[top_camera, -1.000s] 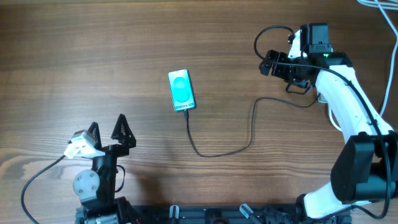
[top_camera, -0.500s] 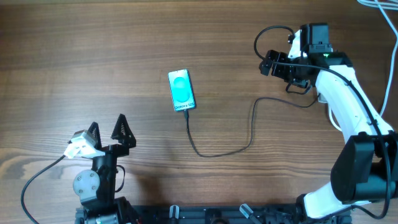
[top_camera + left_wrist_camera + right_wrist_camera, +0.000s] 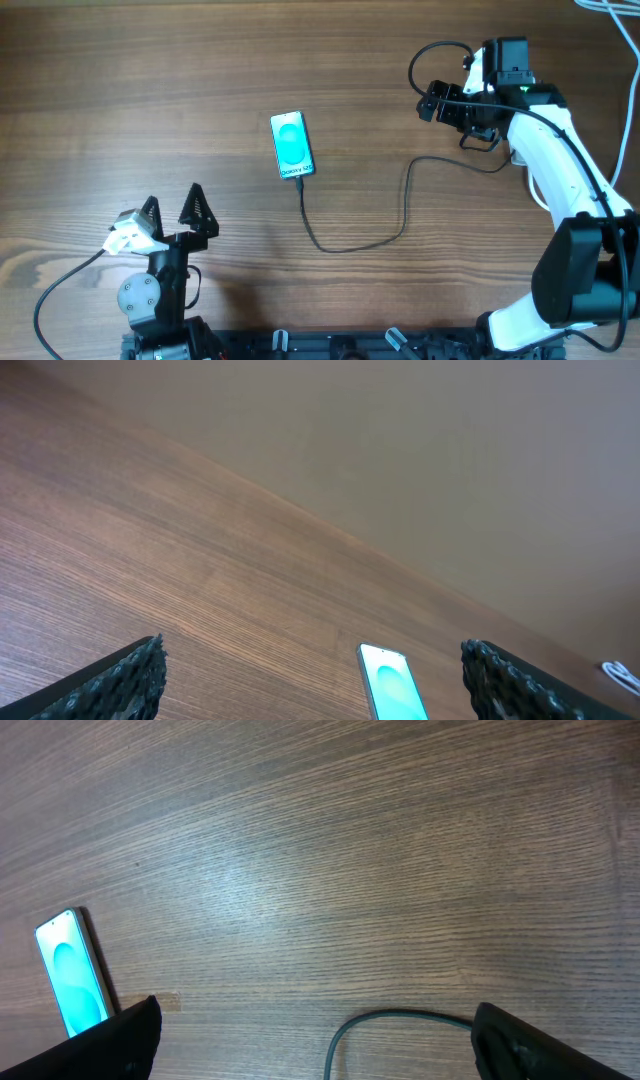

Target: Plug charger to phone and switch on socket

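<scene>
The phone (image 3: 292, 145) lies flat mid-table, teal screen up; it also shows in the left wrist view (image 3: 392, 685) and the right wrist view (image 3: 70, 970). The charger's black cable (image 3: 345, 245) meets the phone's near end, loops right and runs under my right arm; part of it shows in the right wrist view (image 3: 400, 1016). Its plug is hidden. The socket is partly visible, mostly hidden by the right arm. My left gripper (image 3: 172, 208) (image 3: 315, 695) is open and empty, near the front left. My right gripper (image 3: 450, 115) (image 3: 320, 1055) is open and empty, above the cable's right part.
A white cable (image 3: 615, 25) crosses the far right corner of the wooden table (image 3: 150, 80). The right arm's white links (image 3: 560, 170) stretch along the right side. The left arm's base (image 3: 150, 295) stands at the front edge.
</scene>
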`<state>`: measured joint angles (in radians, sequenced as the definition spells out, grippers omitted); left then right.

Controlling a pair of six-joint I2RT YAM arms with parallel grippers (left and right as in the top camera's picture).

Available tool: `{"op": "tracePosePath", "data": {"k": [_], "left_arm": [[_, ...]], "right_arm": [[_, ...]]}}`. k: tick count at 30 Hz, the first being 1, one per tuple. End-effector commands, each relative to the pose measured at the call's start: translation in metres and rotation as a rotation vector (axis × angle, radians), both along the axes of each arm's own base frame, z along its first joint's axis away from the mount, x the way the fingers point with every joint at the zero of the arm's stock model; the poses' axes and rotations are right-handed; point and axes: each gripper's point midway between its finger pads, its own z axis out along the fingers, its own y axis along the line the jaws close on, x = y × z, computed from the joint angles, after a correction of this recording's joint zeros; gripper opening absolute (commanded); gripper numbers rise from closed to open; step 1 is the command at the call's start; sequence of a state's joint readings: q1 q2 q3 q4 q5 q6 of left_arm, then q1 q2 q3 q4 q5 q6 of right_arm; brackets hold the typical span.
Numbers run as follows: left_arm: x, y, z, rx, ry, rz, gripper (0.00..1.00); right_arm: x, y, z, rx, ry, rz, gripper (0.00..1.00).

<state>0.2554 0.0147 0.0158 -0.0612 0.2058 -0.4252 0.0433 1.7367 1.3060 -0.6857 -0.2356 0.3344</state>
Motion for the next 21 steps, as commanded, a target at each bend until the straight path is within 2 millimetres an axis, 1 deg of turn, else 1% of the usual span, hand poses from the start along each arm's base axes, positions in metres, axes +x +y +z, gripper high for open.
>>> {"op": "tracePosePath", "data": {"k": [1, 6, 11, 14, 17, 18, 21], "left_arm": [[0.000, 0.002, -0.002, 0.000, -0.004, 0.012, 1.00], [0.000, 0.002, -0.002, 0.000, -0.004, 0.012, 1.00], [0.000, 0.002, -0.002, 0.000, -0.004, 0.012, 1.00], [0.000, 0.002, -0.002, 0.000, -0.004, 0.012, 1.00], [0.000, 0.002, -0.002, 0.000, -0.004, 0.012, 1.00], [0.000, 0.002, -0.002, 0.000, -0.004, 0.012, 1.00], [0.000, 0.002, -0.002, 0.000, -0.004, 0.012, 1.00]], "right_arm": [[0.001, 0.002, 0.021, -0.003, -0.059, 0.017, 1.00], [-0.003, 0.002, 0.067, 0.003, -0.176, 0.016, 1.00], [-0.019, 0.000, 0.132, 0.000, -0.347, 0.010, 1.00], [-0.038, -0.001, 0.178, 0.002, -0.473, 0.012, 1.00], [-0.062, -0.003, 0.222, 0.008, -0.598, 0.010, 1.00], [-0.071, -0.003, 0.234, 0.010, -0.634, 0.010, 1.00], [-0.094, -0.004, 0.254, 0.012, -0.690, 0.010, 1.00]]}}
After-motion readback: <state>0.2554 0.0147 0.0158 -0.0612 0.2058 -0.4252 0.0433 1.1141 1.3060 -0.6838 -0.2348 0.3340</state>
